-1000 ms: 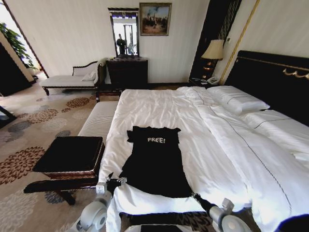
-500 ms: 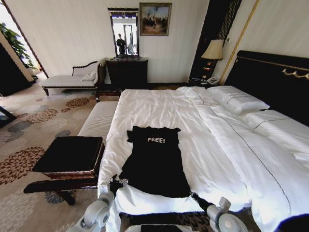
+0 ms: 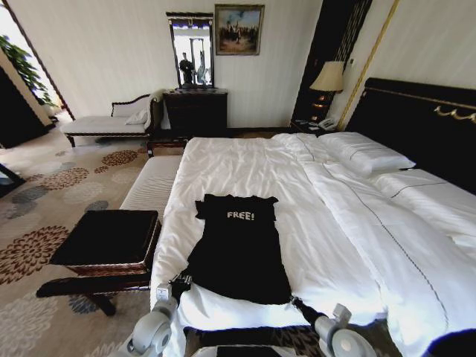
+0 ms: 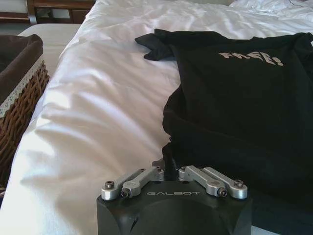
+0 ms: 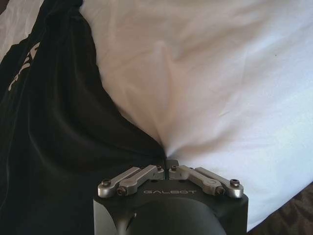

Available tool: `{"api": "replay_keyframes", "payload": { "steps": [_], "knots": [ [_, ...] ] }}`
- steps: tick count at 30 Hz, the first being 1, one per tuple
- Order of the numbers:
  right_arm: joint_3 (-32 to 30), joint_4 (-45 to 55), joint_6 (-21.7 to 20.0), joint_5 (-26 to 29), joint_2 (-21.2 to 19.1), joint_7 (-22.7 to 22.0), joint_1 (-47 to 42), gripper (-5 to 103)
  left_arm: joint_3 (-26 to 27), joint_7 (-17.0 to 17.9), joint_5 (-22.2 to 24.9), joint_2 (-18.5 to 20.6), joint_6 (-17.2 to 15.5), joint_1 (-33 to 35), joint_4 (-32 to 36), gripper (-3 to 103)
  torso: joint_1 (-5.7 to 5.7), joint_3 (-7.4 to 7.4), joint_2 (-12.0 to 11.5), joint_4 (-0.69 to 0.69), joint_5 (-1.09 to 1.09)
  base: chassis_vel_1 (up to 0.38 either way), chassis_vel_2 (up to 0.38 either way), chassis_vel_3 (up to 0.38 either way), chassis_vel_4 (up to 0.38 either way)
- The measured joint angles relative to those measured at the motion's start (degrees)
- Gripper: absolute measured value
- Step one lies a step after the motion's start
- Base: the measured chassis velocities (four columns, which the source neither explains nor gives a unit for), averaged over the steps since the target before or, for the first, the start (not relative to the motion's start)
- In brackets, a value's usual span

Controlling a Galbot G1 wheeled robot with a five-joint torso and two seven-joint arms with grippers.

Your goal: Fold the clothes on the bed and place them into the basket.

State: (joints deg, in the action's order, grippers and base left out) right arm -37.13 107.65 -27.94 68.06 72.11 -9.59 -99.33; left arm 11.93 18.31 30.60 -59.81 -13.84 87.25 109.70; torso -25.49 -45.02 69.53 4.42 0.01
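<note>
right gripper's fingers clenched, left [image 3: 181, 282] gripper's fingers still closing, on t-shirt [image 3: 239, 249] hem, drawn nearer.

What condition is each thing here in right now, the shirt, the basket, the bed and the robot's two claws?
T-shirt: spread flat, unfolded, on the bed.
Bed: made, duvet lightly creased.
Basket: beside the bed, nothing visible inside.
Left gripper: closing on the T-shirt's hem.
Right gripper: shut on the hem.

T-shirt [image 3: 239, 249]: white "FREE!" on chest | left gripper [image 4: 168, 169]: "GALBOT" on housing; right gripper [image 5: 168, 164]: "GALBOT" on housing
</note>
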Motion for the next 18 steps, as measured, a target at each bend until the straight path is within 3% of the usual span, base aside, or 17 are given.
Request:
{"api": "replay_keyframes", "payload": {
  "steps": [3,18],
  "knots": [
    [-0.26,0.07,0.0,0.05,-0.19,0.0,0.0,0,0.18,0.0,-0.25,0.14,0.21,0.05,0.06,1,0.0,0.0,0.0,0.0,0.0,0.0,0.0,0.0,0.0],
    [-2.03,3.56,-0.59,-0.38,-1.64,-0.5,-2.2,0,3.77,0.34,-0.52,1.76,0.26,7.35,8.48,0,0.0,0.0,0.0,0.01,0.01,0.0,0.0,0.0,0.0]
  ]
}}
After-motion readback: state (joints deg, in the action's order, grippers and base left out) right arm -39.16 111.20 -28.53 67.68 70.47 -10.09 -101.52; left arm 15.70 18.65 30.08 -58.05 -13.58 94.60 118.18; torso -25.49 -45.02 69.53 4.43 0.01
